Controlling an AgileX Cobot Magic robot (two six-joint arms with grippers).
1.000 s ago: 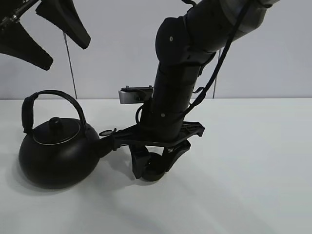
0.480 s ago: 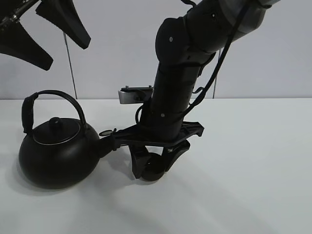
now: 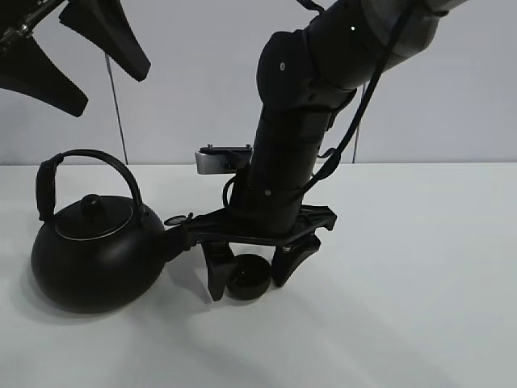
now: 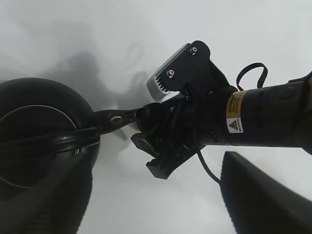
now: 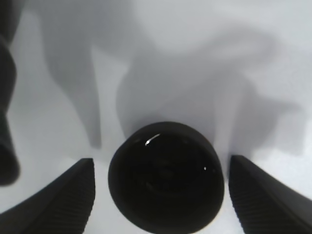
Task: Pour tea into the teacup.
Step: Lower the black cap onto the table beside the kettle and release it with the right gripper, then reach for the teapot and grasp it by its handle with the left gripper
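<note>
Right gripper (image 3: 253, 273) stands spread astride the teacup (image 3: 249, 283), touching nothing. The kettle (image 3: 93, 259) sits just to the left with its spout (image 3: 174, 234) aimed at the cup, and the left gripper (image 3: 111, 90), open and empty, hangs high above the kettle, the nearer arm to lift it. From the left wrist, the spout (image 4: 114, 118) runs toward the right arm (image 4: 263, 117), which hides the cup. From the right wrist, the cup (image 5: 165, 180) sits between both fingers (image 5: 53, 200) with a gap on either side.

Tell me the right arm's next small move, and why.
Probably lift the right gripper straight up. Its jaws stand apart on either side of the cup with gaps showing, and the cup sits upright on the table near the kettle. Rising straight should clear it without a knock.
</note>
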